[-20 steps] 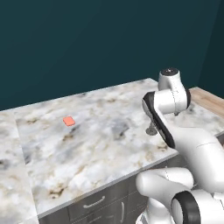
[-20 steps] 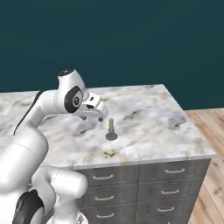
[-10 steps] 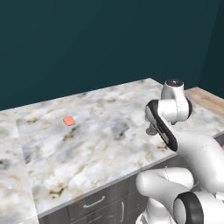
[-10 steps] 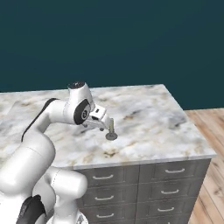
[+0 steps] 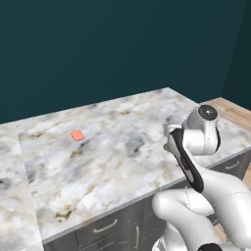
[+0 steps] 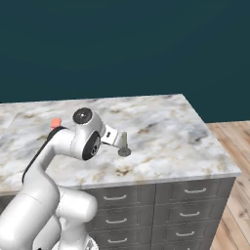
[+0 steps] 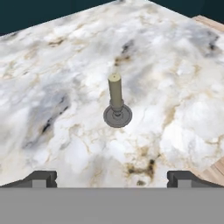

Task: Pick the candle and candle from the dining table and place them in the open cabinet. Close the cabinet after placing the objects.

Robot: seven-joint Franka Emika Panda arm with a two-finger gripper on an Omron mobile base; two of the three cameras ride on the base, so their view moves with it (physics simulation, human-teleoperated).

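Note:
One candle, a short cream taper on a round grey metal holder, stands upright on the dining table, a white-and-grey marble top. In the hand view it is dead ahead of my gripper, whose two dark fingertips stand wide apart and open with nothing between them. From the right base view the candle is near the table's front edge, and my gripper sits low just left of it, not touching. The cabinet is out of view.
A small orange-red block lies on the marble toward the far left, also behind my arm as the block. Grey drawers with silver handles run under the top. Wooden floor lies to the right.
My arm has swung down and forward, bringing the hand low over the table and close beside the candle. The candle has not moved and the jaws have stayed open.

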